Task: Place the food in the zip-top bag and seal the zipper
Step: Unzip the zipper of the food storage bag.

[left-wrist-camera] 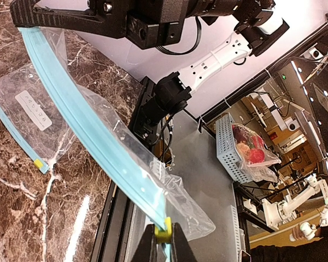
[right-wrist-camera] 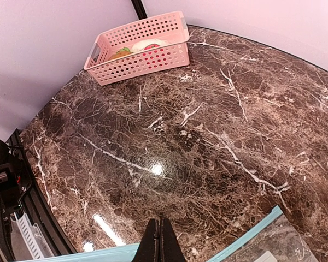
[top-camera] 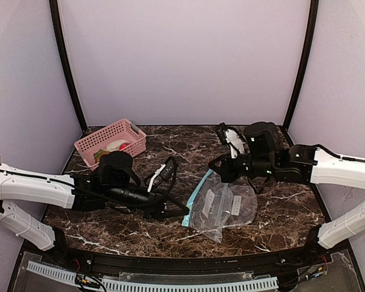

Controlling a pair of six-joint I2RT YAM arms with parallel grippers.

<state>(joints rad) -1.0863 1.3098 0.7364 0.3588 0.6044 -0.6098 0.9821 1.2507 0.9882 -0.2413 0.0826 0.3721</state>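
Observation:
The clear zip-top bag (top-camera: 224, 207) lies mid-table with its blue zipper strip (top-camera: 196, 196) along its left side. My left gripper (top-camera: 184, 213) is shut on the yellow slider (left-wrist-camera: 163, 236) at the strip's near end. My right gripper (top-camera: 214, 165) is shut on the strip's far end; in the right wrist view its fingers (right-wrist-camera: 159, 240) are pressed together over the blue edge (right-wrist-camera: 98, 255). The food sits in the pink basket (top-camera: 134, 132): a whitish piece (right-wrist-camera: 145, 43), a red ball (right-wrist-camera: 153, 47), an orange bun (right-wrist-camera: 118, 54) and a green sprig (right-wrist-camera: 125, 49).
The basket stands at the back left of the dark marble table (top-camera: 170, 143). A black rail (top-camera: 170, 258) runs along the near edge. Pale walls enclose the back and sides.

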